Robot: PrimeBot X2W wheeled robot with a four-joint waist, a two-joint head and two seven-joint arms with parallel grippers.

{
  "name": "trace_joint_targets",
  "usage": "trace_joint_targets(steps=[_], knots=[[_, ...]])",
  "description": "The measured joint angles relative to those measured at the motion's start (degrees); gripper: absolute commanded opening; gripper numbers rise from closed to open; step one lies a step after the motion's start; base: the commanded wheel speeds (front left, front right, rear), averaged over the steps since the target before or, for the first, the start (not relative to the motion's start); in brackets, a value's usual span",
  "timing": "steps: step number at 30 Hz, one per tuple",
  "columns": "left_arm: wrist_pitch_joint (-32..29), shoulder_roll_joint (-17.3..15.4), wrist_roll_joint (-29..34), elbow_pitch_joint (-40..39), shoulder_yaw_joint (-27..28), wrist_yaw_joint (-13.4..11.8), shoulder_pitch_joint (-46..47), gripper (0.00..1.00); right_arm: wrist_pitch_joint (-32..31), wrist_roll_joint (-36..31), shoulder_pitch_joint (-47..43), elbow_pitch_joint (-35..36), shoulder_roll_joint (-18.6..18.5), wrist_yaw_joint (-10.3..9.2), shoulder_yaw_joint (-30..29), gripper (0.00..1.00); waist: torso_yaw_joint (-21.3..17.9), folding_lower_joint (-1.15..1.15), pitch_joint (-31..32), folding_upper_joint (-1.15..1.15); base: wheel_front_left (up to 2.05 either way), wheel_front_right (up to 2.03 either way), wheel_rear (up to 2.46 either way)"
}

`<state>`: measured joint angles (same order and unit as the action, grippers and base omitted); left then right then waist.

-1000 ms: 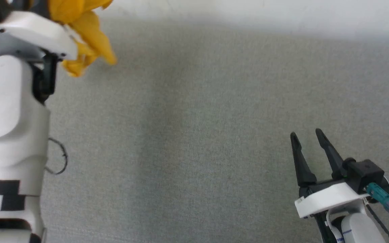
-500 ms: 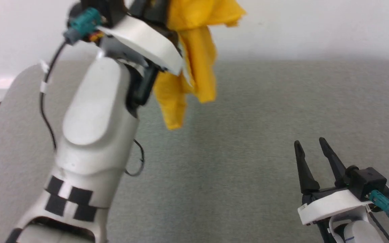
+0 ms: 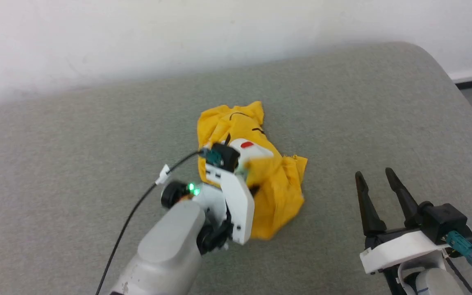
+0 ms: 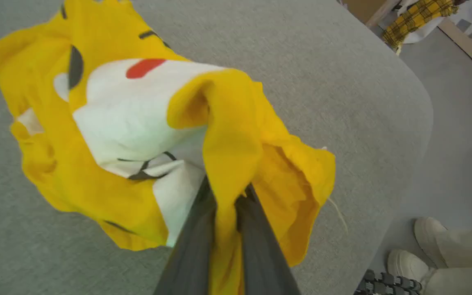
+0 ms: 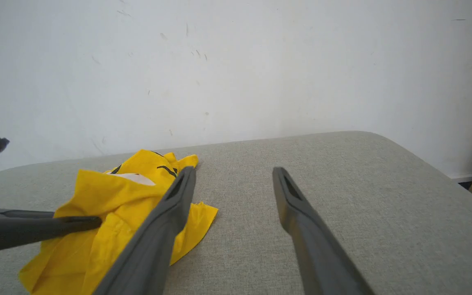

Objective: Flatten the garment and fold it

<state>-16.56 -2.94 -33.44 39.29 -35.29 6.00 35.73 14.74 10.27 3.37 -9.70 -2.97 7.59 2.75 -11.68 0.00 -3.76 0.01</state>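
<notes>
The garment (image 3: 279, 186), a yellow T-shirt with white patches, a red dot and black stripes, lies crumpled in the middle of the grey padded table (image 3: 76, 147). My left gripper (image 3: 255, 189) reaches into it from the near left. In the left wrist view the left gripper (image 4: 225, 200) is shut on a yellow fold of the garment (image 4: 96, 188), which bunches up around the fingers. My right gripper (image 3: 373, 173) stands open at the lower right, apart from the cloth. Its own view has the right gripper (image 5: 234, 171) over bare table, the garment (image 5: 96, 213) to its left.
A white wall (image 3: 178, 37) runs behind the table. The table's rounded right corner (image 3: 436, 61) drops to the floor. A person's pale shoes (image 4: 424, 241) stand on the floor beside the table edge. A yellow plaid cloth (image 4: 420, 16) lies farther off.
The head camera has shifted. My left arm has swung down from high up, bringing the hanging garment onto the table's middle, still gripped. The right gripper has kept its place and stayed open.
</notes>
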Motion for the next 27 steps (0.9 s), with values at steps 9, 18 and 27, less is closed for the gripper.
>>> trace_joint_targets(steps=[9, 18, 27], knots=[[-7.4, 0.9, -2.8, 4.1, -3.7, -1.8, -1.5, 1.0, 0.0, 0.8, 0.0, -0.6, 0.0, 0.0, 0.4, 1.0, -1.4, 0.0, -2.4, 0.0, 0.0, 0.0, 0.0], [12.1, -0.4, -3.8, -3.4, 2.5, -5.2, -3.1, 1.0, 0.0, 0.8, 0.0, -0.7, 0.0, 0.0, 0.2, 1.0, 2.3, 0.01, -0.5, 0.0, 0.0, 0.0, 0.0], [30.9, -5.9, -0.9, -13.5, 11.5, -11.0, -11.4, 1.0, -0.1, 0.7, -1.4, -0.5, 0.0, 0.0, -0.6, 1.0, 6.1, 0.0, 2.0, 0.0, 0.0, 0.0, 0.0]])
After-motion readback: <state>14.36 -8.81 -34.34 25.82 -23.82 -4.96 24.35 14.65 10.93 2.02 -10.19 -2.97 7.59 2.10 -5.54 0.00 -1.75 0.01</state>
